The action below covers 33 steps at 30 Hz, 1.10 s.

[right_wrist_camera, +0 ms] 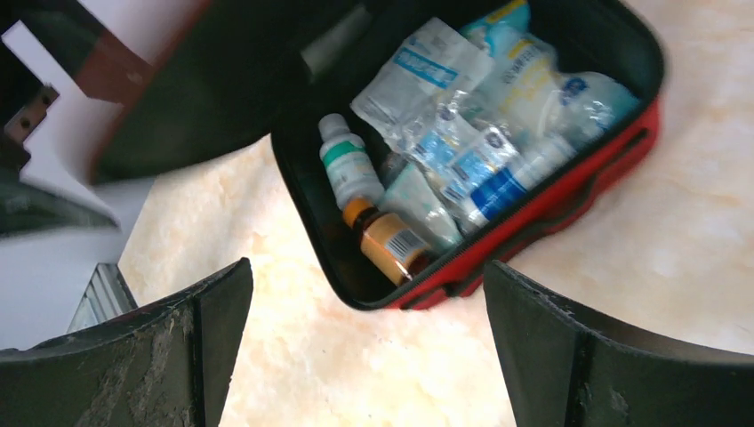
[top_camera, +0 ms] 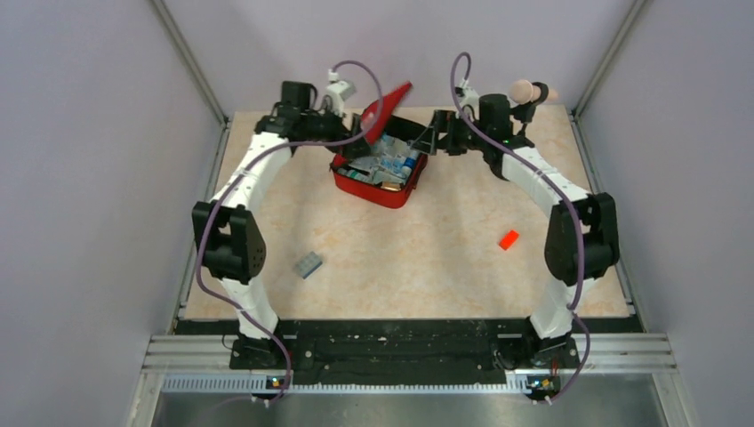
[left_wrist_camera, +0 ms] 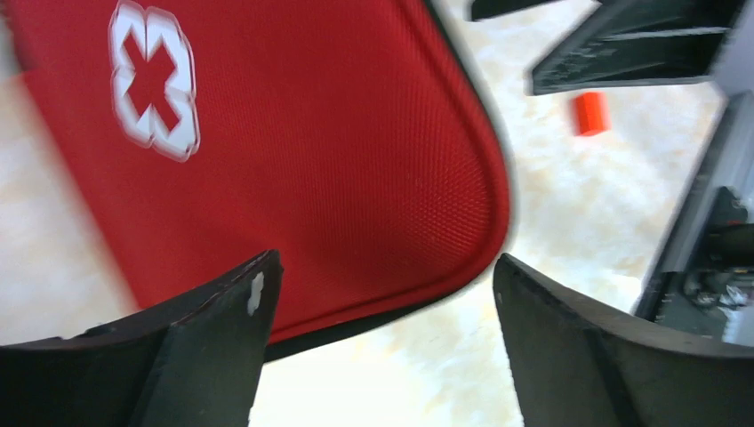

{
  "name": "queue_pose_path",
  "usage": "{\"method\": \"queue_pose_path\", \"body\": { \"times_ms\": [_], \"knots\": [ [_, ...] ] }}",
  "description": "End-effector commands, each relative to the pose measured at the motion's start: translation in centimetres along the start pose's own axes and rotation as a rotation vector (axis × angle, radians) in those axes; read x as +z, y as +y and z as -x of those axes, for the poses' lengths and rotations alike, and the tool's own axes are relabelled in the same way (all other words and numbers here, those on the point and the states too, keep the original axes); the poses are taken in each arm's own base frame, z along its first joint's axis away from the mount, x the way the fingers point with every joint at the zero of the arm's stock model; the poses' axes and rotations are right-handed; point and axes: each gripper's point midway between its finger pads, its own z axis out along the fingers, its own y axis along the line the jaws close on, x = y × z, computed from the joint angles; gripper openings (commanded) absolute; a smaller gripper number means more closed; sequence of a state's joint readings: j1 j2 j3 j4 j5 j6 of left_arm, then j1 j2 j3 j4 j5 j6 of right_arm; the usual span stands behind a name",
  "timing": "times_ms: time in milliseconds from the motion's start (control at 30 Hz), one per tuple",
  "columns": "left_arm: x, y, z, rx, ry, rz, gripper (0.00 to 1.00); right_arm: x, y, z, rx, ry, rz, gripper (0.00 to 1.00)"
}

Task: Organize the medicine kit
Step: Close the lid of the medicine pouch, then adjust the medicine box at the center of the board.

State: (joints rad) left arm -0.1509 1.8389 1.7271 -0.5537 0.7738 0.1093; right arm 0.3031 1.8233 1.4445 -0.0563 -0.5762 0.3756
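Between the two tools, at the far side of the tabletop (top_camera: 427,258), the medicine kit (top_camera: 378,173) is lying unzipped, with its red lid (left_wrist_camera: 311,160) tilting up on the left tool's side. The left tool (left_wrist_camera: 387,267) is hanging just in front of the lid's outer face, which is carrying a white cross (left_wrist_camera: 151,80). Its jaws are standing wide apart and gripping nothing. The lid is blurred in that view and is filling most of it, blocking the way from this tool to the tray.

The right tool (right_wrist_camera: 366,267) is hovering just beside the open tray and looking down into it. Its jaws are spread fully and holding nothing.

Below this tool the black-lined tray is lying packed. A white bottle (right_wrist_camera: 349,165) with a green band is lying next to an amber bottle (right_wrist_camera: 391,240) with an orange cap. Beside them, clear sachets (right_wrist_camera: 445,133) with blue print are crowding the rest of the space, overlapping one another. Their lettering is too small to read.

Well behind the right tool, toward its arm's base, a small orange-red block (top_camera: 509,239) is lying alone on the tabletop. A grey block (top_camera: 308,264) is lying well back from the left tool, toward that arm's base and apart from the kit.
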Motion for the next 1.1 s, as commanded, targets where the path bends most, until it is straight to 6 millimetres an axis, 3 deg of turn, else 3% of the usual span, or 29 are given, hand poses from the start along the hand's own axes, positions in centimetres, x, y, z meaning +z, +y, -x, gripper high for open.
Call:
{"method": "queue_pose_path", "body": {
  "times_ms": [0,100,233,367,467,667,833,1000,1067],
  "knots": [
    [2.9,-7.2,3.5,0.175,-0.042,-0.127,0.98,-5.5,1.0,3.5,-0.094,-0.036,0.014,0.99],
    [2.4,-6.7,4.9,0.174,-0.068,-0.059,0.99,-7.3,0.9,1.7,-0.133,0.010,0.018,0.99],
    [1.0,-3.2,3.8,0.085,-0.065,0.045,0.99,-7.8,0.7,-0.3,-0.137,0.027,0.023,0.99],
    [0.0,0.0,1.7,-0.146,-0.088,-0.029,0.88,-5.9,-1.2,-0.4,-0.134,0.029,-0.001,0.95],
    [-0.2,2.0,1.0,-0.204,-0.103,-0.039,0.82,-4.4,-2.3,0.4,-0.151,0.022,-0.001,0.89],
    [1.8,6.7,-1.6,-0.360,-0.084,0.128,0.86,-0.2,-3.7,1.9,-0.198,-0.021,-0.022,0.85],
    [1.7,7.9,-4.2,-0.488,-0.023,0.197,0.86,4.6,-4.6,3.5,-0.319,-0.040,-0.031,0.85],
    [0.3,6.7,-7.5,-0.595,0.058,0.200,0.84,7.7,-8.3,6.8,-0.403,-0.151,-0.204,0.86],
    [0.0,5.7,-8.9,-0.615,0.097,0.167,0.81,8.9,-10.1,7.3,-0.426,-0.176,-0.253,0.87]
  ]
}}
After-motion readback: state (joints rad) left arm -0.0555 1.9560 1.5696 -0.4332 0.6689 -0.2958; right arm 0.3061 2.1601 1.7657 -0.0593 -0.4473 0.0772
